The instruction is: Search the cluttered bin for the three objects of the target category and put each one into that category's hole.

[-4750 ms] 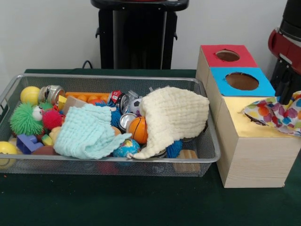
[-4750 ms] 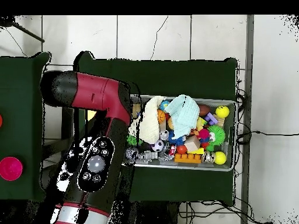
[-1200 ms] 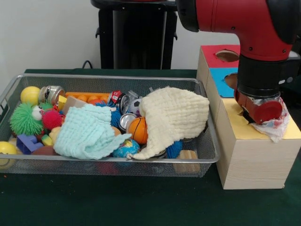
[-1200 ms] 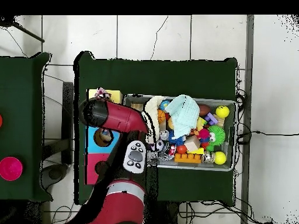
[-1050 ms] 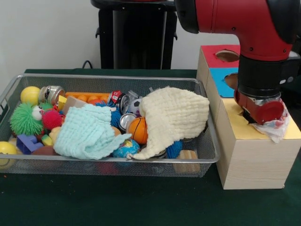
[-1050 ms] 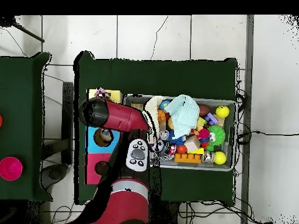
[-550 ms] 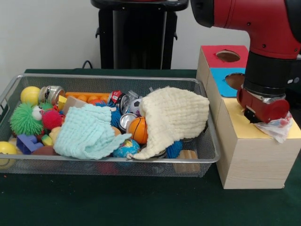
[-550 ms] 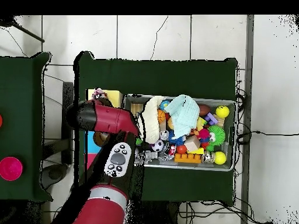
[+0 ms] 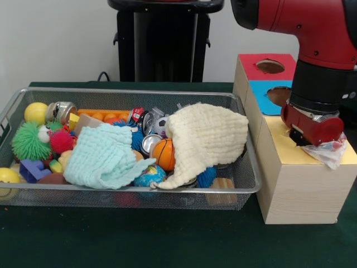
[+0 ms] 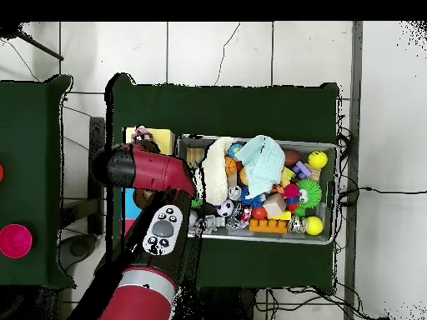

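Note:
The wire-mesh bin (image 9: 134, 92) is full of toys; no polka-dot cloth shows in it. My arm's end with the gripper (image 9: 314, 138) is low over the yellow-topped box (image 9: 287, 156) and hides its hole. A polka-dot cloth (image 9: 332, 153) lies bunched under the gripper, at the box top's right edge. I cannot see whether it is held. In the overhead view the cloth (image 10: 140, 132) shows on the yellow top (image 10: 161, 137), left of the bin (image 10: 334, 192).
A mint cloth (image 9: 103, 156) and a cream cloth (image 9: 207, 137) lie over balls, cans and blocks in the bin. The blue-topped box (image 9: 266, 103) and red-topped box (image 9: 254, 64) stand behind the yellow one. The robot's pedestal (image 9: 162, 44) is behind the bin.
The arm has come in over the yellow-topped box, then shifted slightly right. The polka-dot cloth, earlier spread over the box's right side, is now bunched under the gripper.

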Motion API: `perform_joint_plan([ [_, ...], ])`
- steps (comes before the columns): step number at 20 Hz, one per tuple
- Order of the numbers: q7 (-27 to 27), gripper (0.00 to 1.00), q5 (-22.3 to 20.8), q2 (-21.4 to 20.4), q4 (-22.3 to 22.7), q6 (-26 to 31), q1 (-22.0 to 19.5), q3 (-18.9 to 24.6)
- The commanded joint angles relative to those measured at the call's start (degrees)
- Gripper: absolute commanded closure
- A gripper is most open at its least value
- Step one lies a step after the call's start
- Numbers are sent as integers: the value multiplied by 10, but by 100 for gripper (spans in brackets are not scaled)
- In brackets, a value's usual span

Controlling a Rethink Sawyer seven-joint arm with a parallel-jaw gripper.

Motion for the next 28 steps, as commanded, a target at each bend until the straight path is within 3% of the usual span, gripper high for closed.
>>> perform_joint_plan([
  [1, 88, 0, -7, 142, 51, -185, -82, 68],
  [5, 48, 0, -16, 116, 54, -117, -93, 70],
  [9, 39, 0, -27, 80, 35, 4, -68, 16],
  [14, -9, 0, -36, 22, 36, 96, -105, 33],
  [18, -44, 0, -52, 7, 44, 76, -134, 57],
  [21, -42, 0, -64, -1, 46, 78, -136, 51],
  [28, -59, 0, -80, -42, 72, 78, -176, 91],
])
